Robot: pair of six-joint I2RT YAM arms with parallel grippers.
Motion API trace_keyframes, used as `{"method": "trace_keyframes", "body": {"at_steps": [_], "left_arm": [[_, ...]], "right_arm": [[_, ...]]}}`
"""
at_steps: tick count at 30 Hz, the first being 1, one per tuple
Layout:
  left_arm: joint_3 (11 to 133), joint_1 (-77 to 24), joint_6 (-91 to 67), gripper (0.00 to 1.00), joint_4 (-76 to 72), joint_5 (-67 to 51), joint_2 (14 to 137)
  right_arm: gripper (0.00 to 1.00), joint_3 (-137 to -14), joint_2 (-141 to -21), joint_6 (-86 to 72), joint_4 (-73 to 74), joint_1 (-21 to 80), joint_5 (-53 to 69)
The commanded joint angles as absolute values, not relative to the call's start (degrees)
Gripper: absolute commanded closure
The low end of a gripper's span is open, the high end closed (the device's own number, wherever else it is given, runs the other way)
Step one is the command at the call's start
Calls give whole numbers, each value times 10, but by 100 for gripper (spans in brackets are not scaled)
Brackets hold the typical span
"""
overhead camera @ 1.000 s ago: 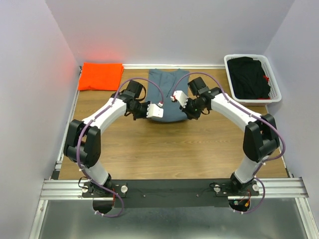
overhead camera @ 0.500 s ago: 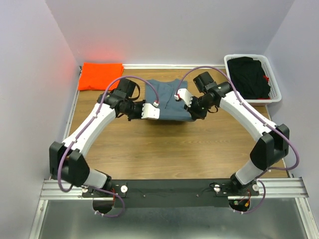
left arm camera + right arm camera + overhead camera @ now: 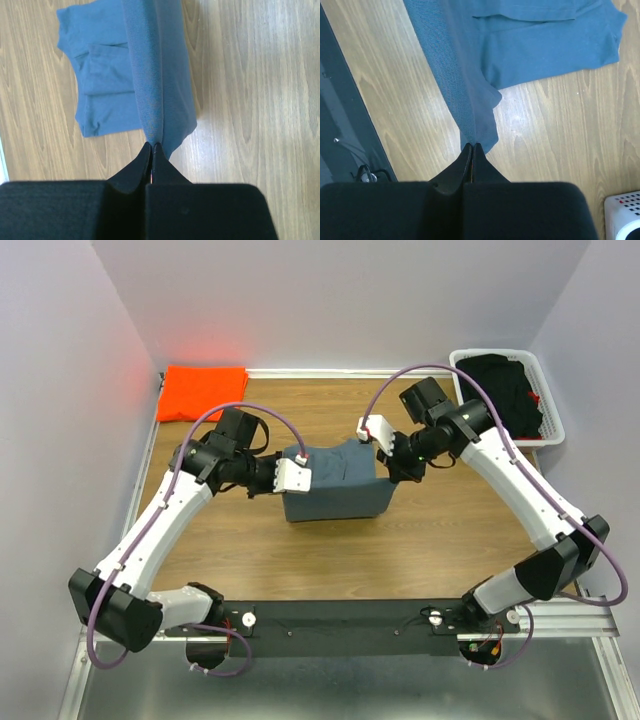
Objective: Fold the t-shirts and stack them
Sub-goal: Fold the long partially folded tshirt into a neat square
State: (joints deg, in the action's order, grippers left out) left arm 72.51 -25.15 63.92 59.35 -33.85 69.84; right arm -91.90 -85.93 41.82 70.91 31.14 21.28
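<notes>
The slate blue-grey t-shirt (image 3: 335,485) hangs between my two grippers above the middle of the table, its lower part draping down to the wood. My left gripper (image 3: 300,477) is shut on its left edge (image 3: 150,100). My right gripper (image 3: 385,445) is shut on its right edge (image 3: 465,90). Both wrist views show the cloth stretched taut away from the shut jaws, with the rest of the shirt lying on the table below. The bright orange t-shirt (image 3: 203,392) lies folded at the back left corner.
A white basket (image 3: 553,420) holding dark clothes (image 3: 498,392) stands at the back right. White walls close the table at the back and sides. A metal rail (image 3: 345,620) with the arm bases runs along the near edge.
Both grippers have moved toward the near side and lifted, drawing the blue-grey shirt up and forward off the back of the table. The arms have spread outward.
</notes>
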Motion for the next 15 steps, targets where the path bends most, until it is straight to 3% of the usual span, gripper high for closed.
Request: {"method": "trace_keyframes", "body": {"at_steps": [1, 15], "left_arm": [[724, -248, 619, 100, 567, -311, 721], [848, -154, 684, 100, 531, -346, 951]], "right_arm": [[99, -940, -895, 417, 713, 307, 190], [99, -1074, -1120, 506, 664, 235, 201]]}}
